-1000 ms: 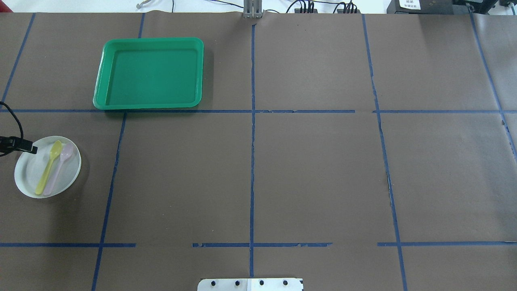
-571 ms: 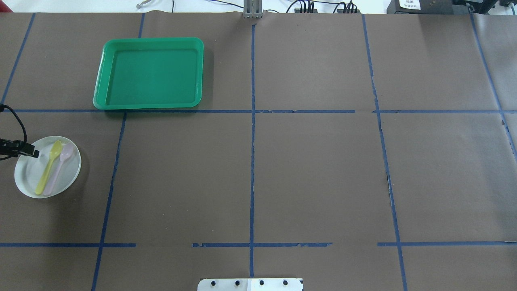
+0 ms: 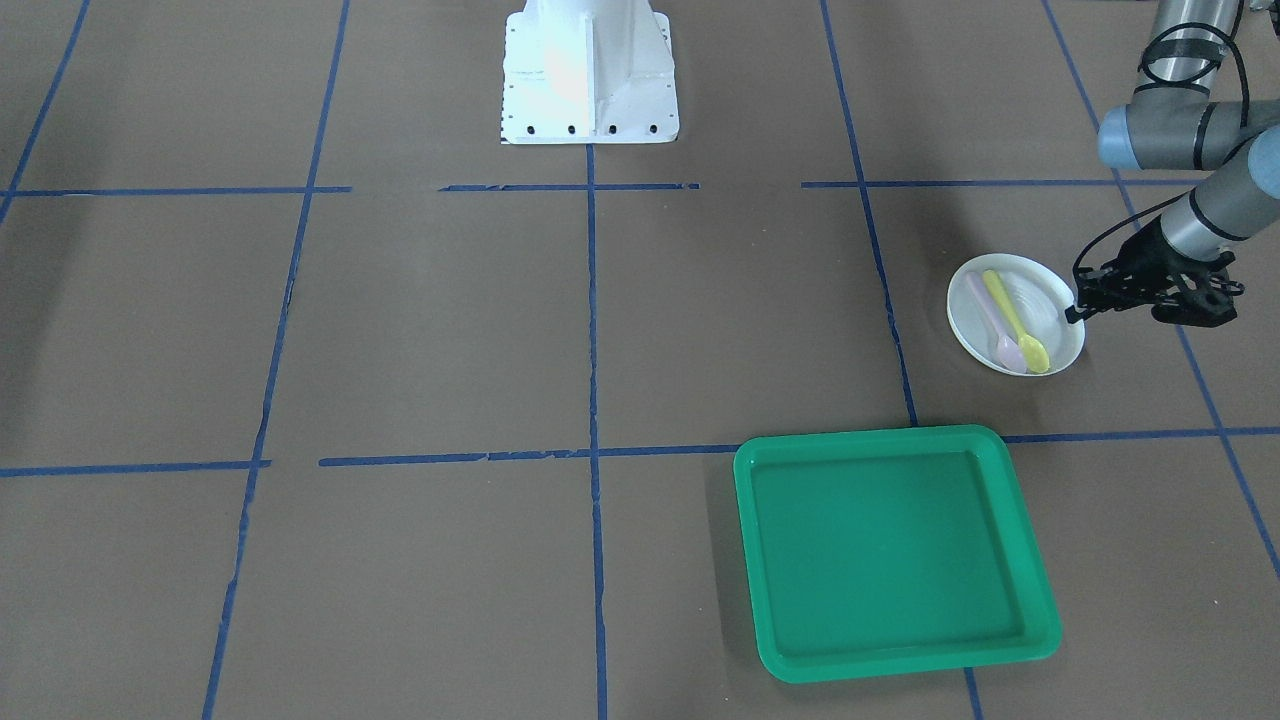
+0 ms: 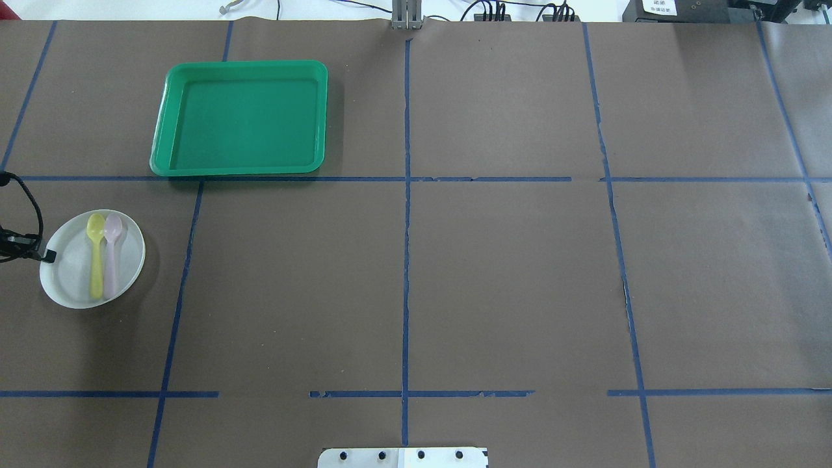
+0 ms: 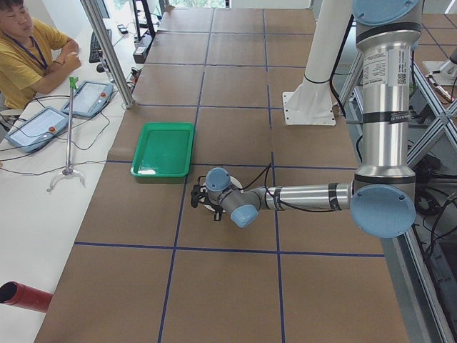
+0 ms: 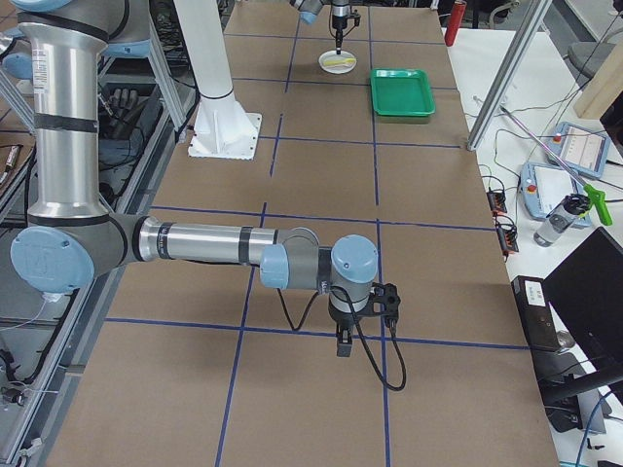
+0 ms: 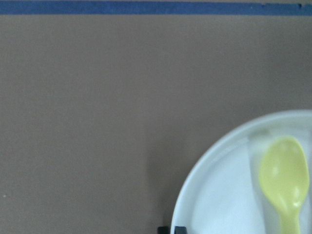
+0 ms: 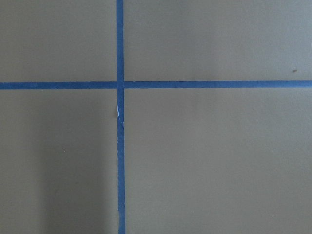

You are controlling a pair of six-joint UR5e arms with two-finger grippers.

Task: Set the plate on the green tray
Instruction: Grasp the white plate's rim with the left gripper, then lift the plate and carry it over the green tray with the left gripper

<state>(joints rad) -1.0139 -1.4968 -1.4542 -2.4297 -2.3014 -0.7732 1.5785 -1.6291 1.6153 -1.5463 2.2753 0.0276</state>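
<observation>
Left claw (image 3: 1072,314) was half lost behind its own wrist, and the wrist camera caught only 2 dark fingertips (image 7: 179,229). They were pinched nearly together on the rim of the plate (image 3: 1045,292). It sat apart from the green tray (image 3: 752,550), yellow spoon (image 3: 1010,315) and pink spoon (image 3: 988,315) side by side on it. Right claw (image 6: 343,342) showed only side-on above the bench (image 3: 400,330), and I couldn't tell its opening.
</observation>
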